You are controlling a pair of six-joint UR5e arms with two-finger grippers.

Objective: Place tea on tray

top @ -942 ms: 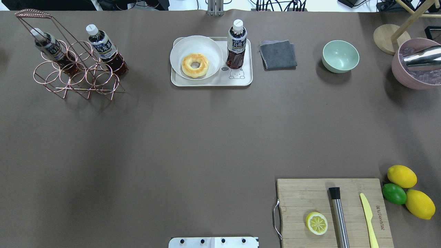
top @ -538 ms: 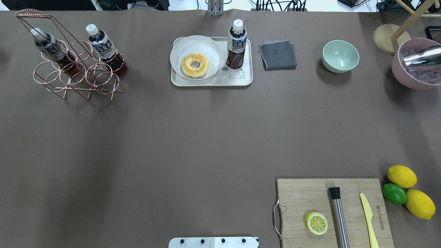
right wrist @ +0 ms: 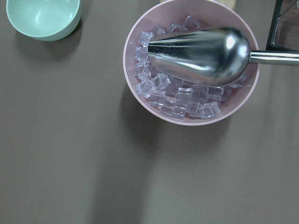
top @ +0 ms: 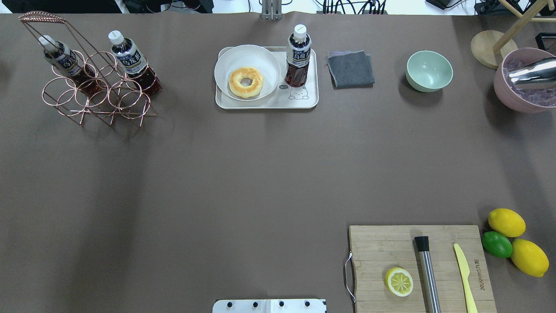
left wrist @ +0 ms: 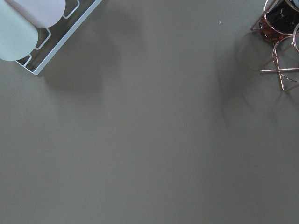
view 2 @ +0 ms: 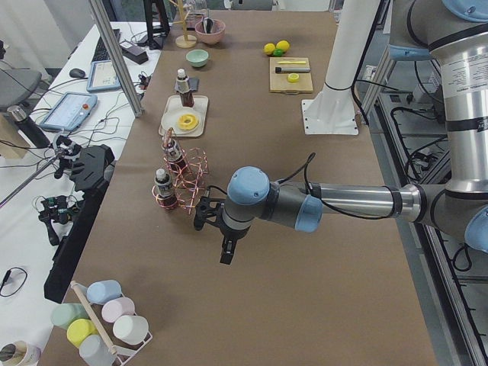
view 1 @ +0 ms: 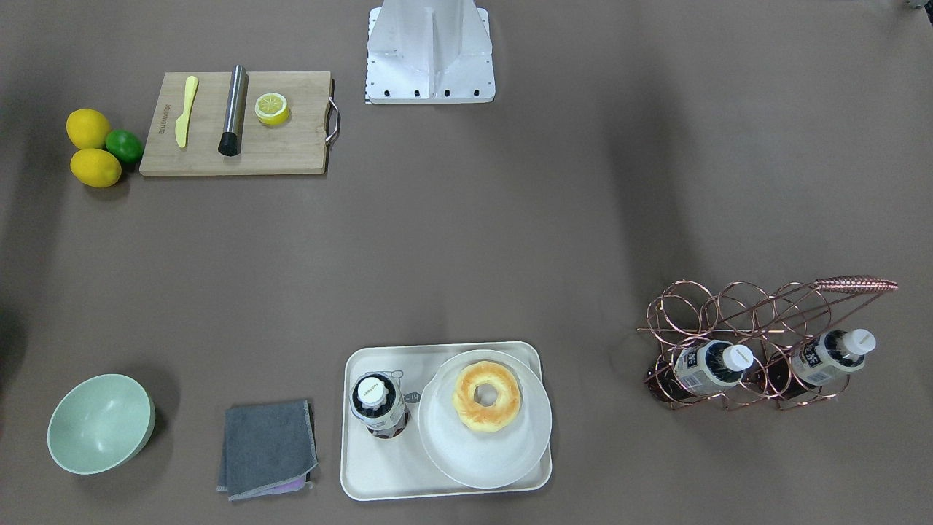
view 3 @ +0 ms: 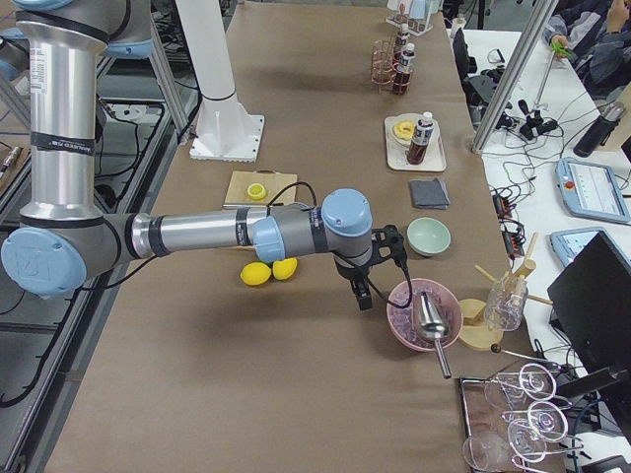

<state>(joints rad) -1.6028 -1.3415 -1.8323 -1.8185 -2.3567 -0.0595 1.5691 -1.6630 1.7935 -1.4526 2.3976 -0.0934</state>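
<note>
One tea bottle (top: 298,56) stands upright on the cream-white tray (top: 265,104), at its right end above the bear drawing; it also shows in the front view (view 1: 379,406) on the tray (view 1: 379,474). Two more tea bottles (top: 65,58) (top: 130,58) lean in a copper wire rack (top: 95,100) at the far left. My left gripper (view 2: 226,258) hangs over bare table near the rack, seen only in the left side view; I cannot tell its state. My right gripper (view 3: 363,296) hangs near the pink ice bowl (view 3: 424,317); I cannot tell its state.
A white plate (top: 260,56) with a doughnut (top: 246,82) fills the tray's left part. A grey cloth (top: 350,69), a green bowl (top: 429,71) and a pink ice bowl with a metal scoop (top: 523,80) lie to the right. A cutting board (top: 391,248), lemons and a lime (top: 497,244) sit near right.
</note>
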